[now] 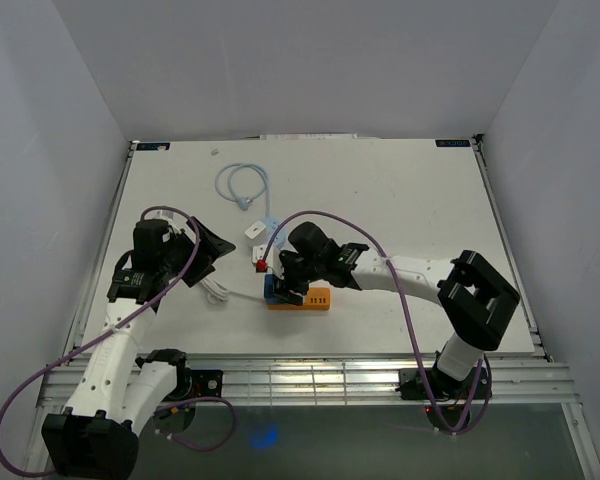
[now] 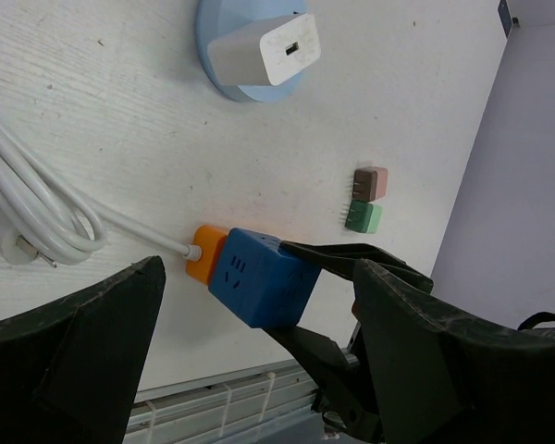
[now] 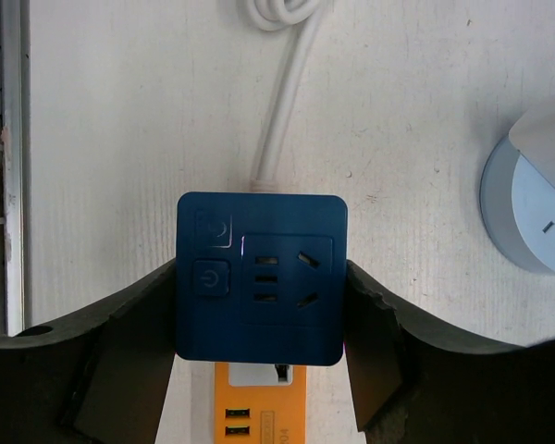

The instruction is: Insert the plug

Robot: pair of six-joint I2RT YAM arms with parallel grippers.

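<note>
Nearest the lens in the left wrist view, the left gripper's (image 1: 212,256) fingers (image 2: 92,342) stand spread wide and hold nothing. Beyond them on the table (image 2: 120,111), from left to right, lie a coiled white cord (image 2: 28,213), the orange power strip (image 2: 203,252) it feeds, and the blue cube adapter (image 2: 259,276). The right gripper (image 3: 262,310) pinches the adapter by two opposite sides. Further right sit two small plugs (image 2: 368,199), one brown and one green. The cube rests on the strip's cord end, near the table's middle, so insertion looks close to done. Whether its prongs are fully home is hidden, and a firm press and release probably remain. It is a glossy blue block with rounded corners, and its top face carries socket slots and two buttons.
</note>
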